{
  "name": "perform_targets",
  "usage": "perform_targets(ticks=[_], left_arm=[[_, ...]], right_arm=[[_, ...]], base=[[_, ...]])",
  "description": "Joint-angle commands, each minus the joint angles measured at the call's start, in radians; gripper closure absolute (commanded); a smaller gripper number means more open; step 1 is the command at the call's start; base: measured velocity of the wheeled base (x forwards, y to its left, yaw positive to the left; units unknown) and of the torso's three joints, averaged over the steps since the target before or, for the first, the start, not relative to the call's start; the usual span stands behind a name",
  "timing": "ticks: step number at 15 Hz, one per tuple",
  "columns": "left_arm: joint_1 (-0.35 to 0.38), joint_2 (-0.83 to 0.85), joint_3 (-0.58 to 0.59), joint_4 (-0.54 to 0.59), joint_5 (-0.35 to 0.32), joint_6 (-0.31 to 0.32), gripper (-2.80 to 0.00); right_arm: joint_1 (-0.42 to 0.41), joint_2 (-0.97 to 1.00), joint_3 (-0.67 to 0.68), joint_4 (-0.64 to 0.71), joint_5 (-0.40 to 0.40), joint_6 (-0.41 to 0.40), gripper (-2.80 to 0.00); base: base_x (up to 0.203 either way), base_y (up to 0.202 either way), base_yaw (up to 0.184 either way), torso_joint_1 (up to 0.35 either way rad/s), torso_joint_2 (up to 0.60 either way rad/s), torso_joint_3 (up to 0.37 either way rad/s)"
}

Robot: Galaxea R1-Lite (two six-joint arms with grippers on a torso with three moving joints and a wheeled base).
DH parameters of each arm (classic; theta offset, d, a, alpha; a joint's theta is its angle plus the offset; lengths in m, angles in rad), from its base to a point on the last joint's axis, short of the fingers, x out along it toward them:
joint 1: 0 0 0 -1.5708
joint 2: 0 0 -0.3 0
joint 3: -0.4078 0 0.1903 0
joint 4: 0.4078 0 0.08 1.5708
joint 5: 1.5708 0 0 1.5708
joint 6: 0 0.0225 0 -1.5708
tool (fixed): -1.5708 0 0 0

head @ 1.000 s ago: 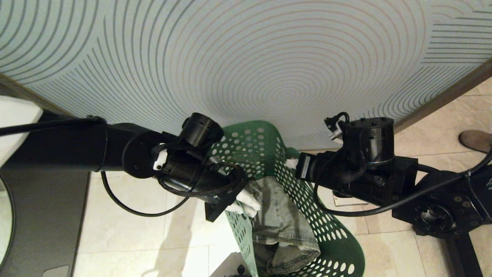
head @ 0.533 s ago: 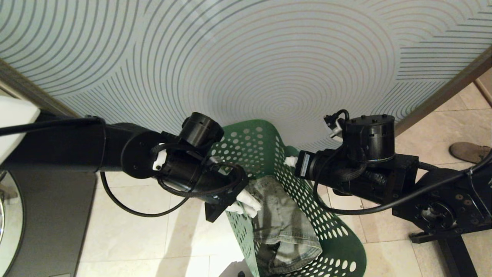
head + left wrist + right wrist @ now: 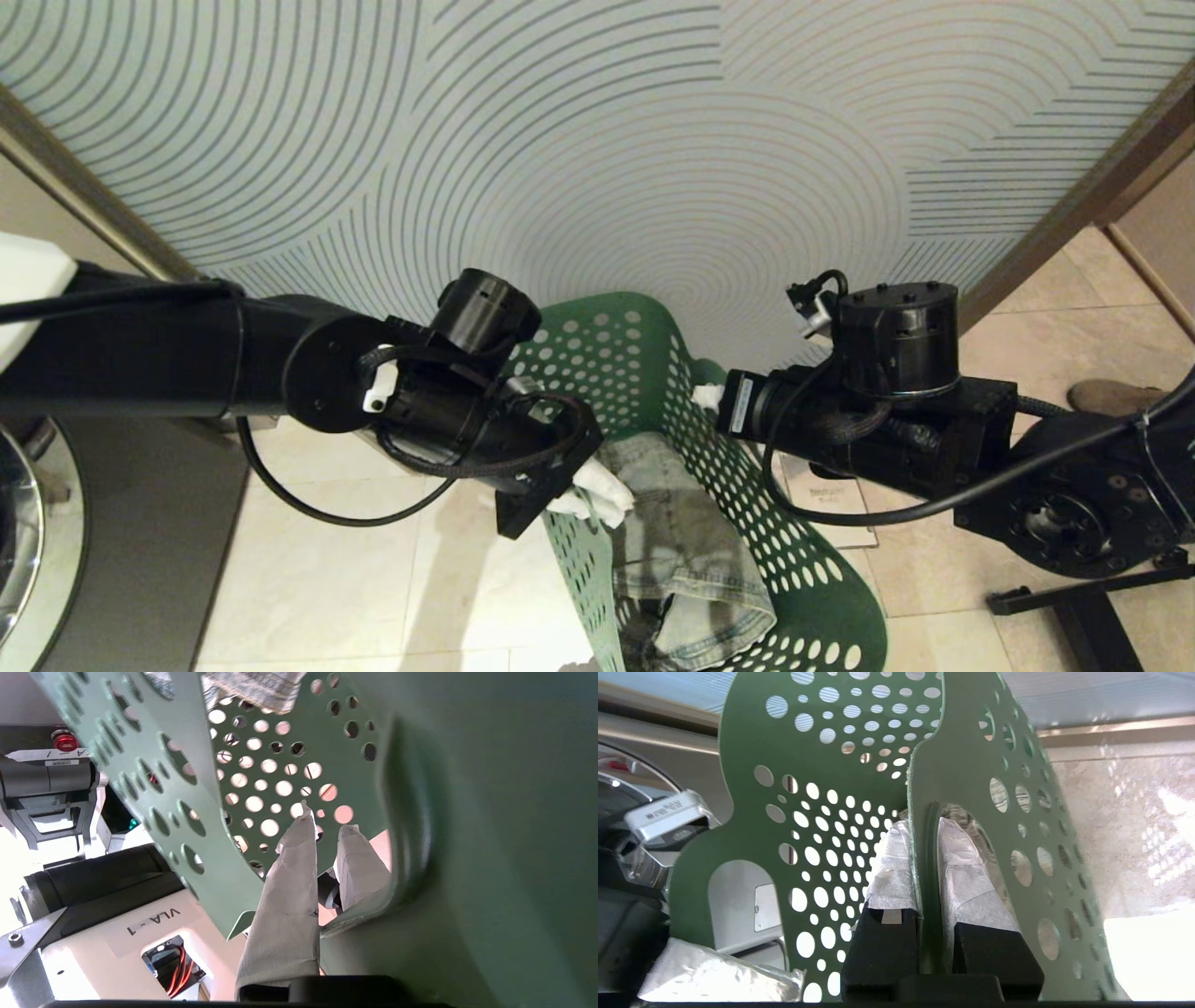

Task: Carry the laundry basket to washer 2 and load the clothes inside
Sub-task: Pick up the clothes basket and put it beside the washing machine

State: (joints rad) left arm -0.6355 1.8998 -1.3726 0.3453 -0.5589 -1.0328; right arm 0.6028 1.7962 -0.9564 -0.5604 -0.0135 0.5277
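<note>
While both grippers' jaws pinch its sides, the basket (image 3: 794, 579) hangs off the floor.
Jeans (image 3: 686, 551) lie inside; a striped wall (image 3: 597, 140) stands ahead, a washer (image 3: 56, 551) left.

I'm looking at a pale wall panel (image 3: 597, 140) with swirly concentric lines, wood-trimmed, above glossy beige floor tiles (image 3: 317, 597).

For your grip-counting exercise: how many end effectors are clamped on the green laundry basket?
2. The left end effector grips the laundry basket at its left wall; the right end effector pinches the right wall.
</note>
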Motion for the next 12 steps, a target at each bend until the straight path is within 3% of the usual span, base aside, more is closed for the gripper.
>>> perform_targets(ticks=[1,12], left_arm=[[0.0,-0.005,0.0,0.001,-0.003,-0.006,0.0],[0.0,-0.014,0.004,0.003,-0.003,-0.006,0.0]], right_arm=[[0.004,-0.003,0.002,-0.004,-0.001,0.003,0.0],[0.015,-0.003,0.008,-0.004,-0.002,0.006,0.0]], base=[[0.0,0.0,0.0,0.002,0.0,0.198],[0.0,0.0,0.0,0.0,0.0,0.202]])
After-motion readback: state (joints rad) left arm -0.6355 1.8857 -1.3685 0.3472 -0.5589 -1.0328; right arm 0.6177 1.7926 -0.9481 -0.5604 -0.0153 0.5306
